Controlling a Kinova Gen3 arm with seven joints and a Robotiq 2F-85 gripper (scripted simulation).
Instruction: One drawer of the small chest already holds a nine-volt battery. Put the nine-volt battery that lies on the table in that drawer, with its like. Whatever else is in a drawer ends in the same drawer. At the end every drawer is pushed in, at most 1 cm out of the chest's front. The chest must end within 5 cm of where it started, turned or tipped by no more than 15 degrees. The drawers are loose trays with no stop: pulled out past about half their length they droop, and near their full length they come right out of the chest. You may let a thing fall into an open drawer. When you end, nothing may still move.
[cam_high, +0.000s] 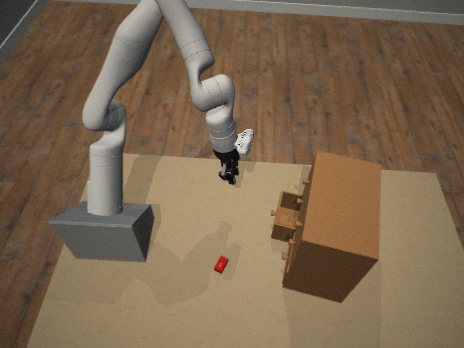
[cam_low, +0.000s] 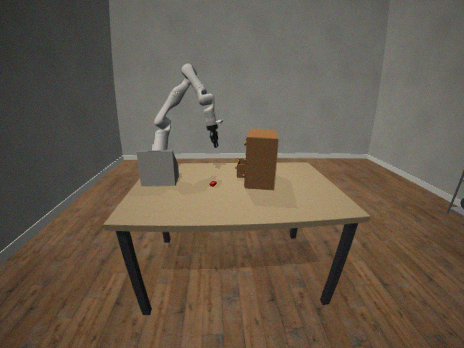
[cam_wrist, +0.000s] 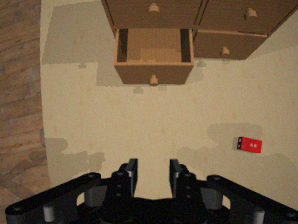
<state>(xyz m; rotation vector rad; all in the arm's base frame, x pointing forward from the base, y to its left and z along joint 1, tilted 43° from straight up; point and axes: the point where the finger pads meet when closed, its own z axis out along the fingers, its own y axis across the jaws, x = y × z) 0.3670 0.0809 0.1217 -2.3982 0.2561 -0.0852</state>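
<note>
The red nine-volt battery (cam_high: 221, 264) (cam_low: 213, 183) (cam_wrist: 250, 145) lies flat on the table, in front of the chest. The brown chest (cam_high: 345, 200) (cam_low: 261, 160) (cam_wrist: 200, 15) stands upright. One bottom drawer (cam_high: 284, 232) (cam_low: 241, 170) (cam_wrist: 153, 74) is pulled partly out; the part of its inside that shows in the wrist view holds nothing, and its back is hidden under the chest. My gripper (cam_high: 228, 179) (cam_low: 215, 146) (cam_wrist: 153, 168) is open, its fingers partly apart with nothing between them. It hangs high above the table, between the arm's base and the chest, away from the battery.
The other drawers, except the bottom right one, which stands slightly out, show no gap in the wrist view, with round knobs (cam_wrist: 225, 50) sticking out of their fronts. The grey base block (cam_high: 107, 240) (cam_low: 157, 168) of the arm stands at the other side of the table (cam_high: 170, 320) (cam_low: 235, 210). The table's edge shows at the wrist view's left.
</note>
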